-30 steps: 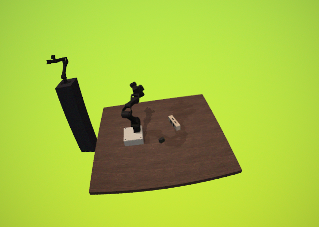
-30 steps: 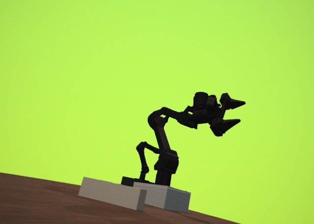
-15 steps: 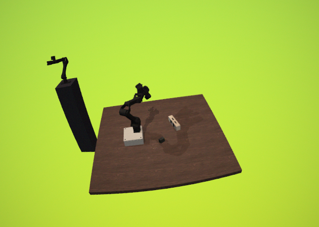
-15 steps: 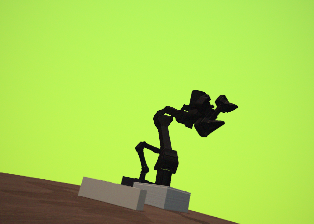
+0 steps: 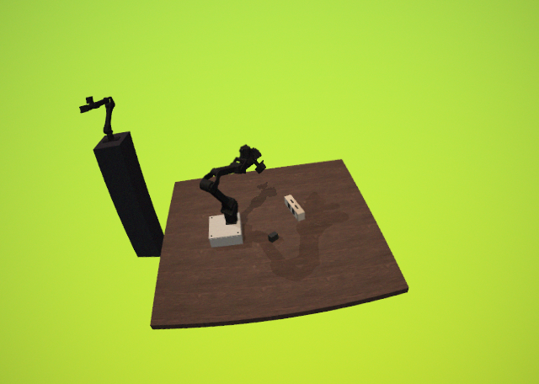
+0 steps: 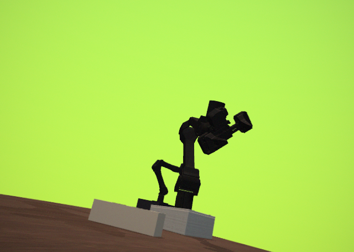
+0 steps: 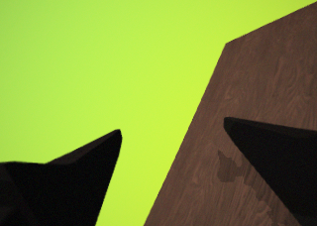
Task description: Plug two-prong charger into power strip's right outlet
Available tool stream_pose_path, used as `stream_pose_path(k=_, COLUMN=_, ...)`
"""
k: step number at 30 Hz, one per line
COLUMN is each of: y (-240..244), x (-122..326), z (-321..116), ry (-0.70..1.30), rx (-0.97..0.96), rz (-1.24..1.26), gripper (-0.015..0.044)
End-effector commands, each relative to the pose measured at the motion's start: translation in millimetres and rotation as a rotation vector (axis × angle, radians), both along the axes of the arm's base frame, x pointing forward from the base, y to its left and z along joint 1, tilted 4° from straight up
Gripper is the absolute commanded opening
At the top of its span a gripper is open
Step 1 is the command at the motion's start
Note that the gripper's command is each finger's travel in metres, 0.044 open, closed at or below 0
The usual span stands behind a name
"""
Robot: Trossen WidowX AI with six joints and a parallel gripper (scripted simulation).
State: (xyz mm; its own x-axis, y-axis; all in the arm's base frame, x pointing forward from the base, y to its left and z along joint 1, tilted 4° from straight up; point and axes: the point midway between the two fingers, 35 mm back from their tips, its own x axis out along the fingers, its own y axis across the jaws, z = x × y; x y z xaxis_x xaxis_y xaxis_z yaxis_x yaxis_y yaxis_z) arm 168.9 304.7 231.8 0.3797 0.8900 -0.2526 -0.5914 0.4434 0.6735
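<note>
Black pillar (image 5: 125, 193) (image 6: 143, 203): far L of gripper in top view, just beside table; small arm (image 5: 108, 114) (image 6: 160, 176) mounted on top.
White base block (image 5: 217, 227) (image 6: 199, 223): on table, L of & lower than gripper in top view; main arm (image 5: 221, 199) (image 6: 188, 149) stands on it, bent over twd gripper.
Gripper (image 5: 260, 158) (image 6: 227, 132) (image 7: 172, 128): up in air, fingers wide apart, nothing btwn them; wrist cam sees both tips, L one against green, R one over wood.
Charger (image 5: 273, 237): small dark block on table, well below gripper & slightly R of it in top view; not plugged in, well apart from both gripper & strip. Prongs too small to make out.
Power strip (image 5: 294, 206) (image 6: 125, 218): off-white, on table, R of & lower than gripper in top view; dark openings on upper face, plain side twd ext. cam.
Table (image 5: 278, 280) (image 6: 42, 223) (image 7: 198, 186): brown wood, under gripper's level, carries base, charger, strip.
</note>
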Motion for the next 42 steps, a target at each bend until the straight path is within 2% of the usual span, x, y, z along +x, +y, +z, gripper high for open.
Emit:
stream_pose_path(k=1, y=-9, x=20, z=-12, ry=-0.033, rx=-0.077, rz=-0.050, gripper=0.0440)
stream_pose_path(k=22, y=-73, x=96, z=-63, ry=-0.129, rx=-0.438, rz=-0.220, gripper=0.0440)
stream_pose_path(k=42, y=-157, x=139, z=-110, ry=-0.110, rx=-0.814, rz=-0.267, gripper=0.0440)
